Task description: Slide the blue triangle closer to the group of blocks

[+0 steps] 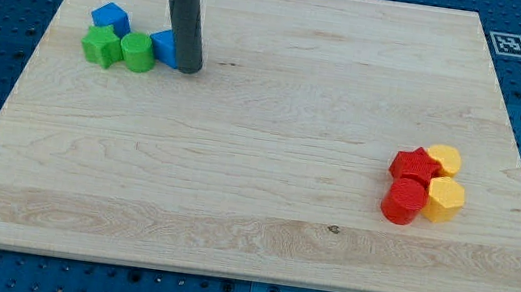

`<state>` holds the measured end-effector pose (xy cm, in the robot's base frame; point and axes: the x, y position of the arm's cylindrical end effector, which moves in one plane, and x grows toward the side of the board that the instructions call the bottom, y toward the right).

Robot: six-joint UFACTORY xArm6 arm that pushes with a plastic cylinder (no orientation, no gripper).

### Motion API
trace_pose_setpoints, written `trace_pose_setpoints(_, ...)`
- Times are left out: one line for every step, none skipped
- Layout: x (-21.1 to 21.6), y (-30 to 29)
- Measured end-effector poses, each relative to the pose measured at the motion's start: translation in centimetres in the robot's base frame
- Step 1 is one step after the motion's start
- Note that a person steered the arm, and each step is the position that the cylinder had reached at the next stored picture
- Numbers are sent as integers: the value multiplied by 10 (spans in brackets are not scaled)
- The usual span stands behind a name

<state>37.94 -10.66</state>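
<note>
The blue triangle (163, 46) lies at the view's upper left, touching the right side of a green cylinder (137, 51). A green star-like block (102, 46) sits left of the cylinder, and a blue block (111, 16) sits just above them. The dark rod comes down from the view's top; my tip (189, 69) rests on the board right against the triangle's right side.
A second cluster sits at the view's right: a red star-like block (413, 166), a red cylinder (404, 200), a yellow block (444, 158) and a yellow hexagonal block (445, 200). A marker tag (508, 43) lies at the top right corner of the wooden board (253, 206).
</note>
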Motion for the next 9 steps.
trace_pose_setpoints(4, 6)
trace_pose_setpoints(4, 16)
trace_pose_setpoints(-3, 16)
trace_pose_setpoints(-14, 13)
trace_pose_setpoints(-28, 6)
trace_pose_setpoints(-35, -2)
trace_pose_setpoints(-35, -18)
trace_pose_setpoints(-35, -33)
trace_pose_setpoints(-34, -38)
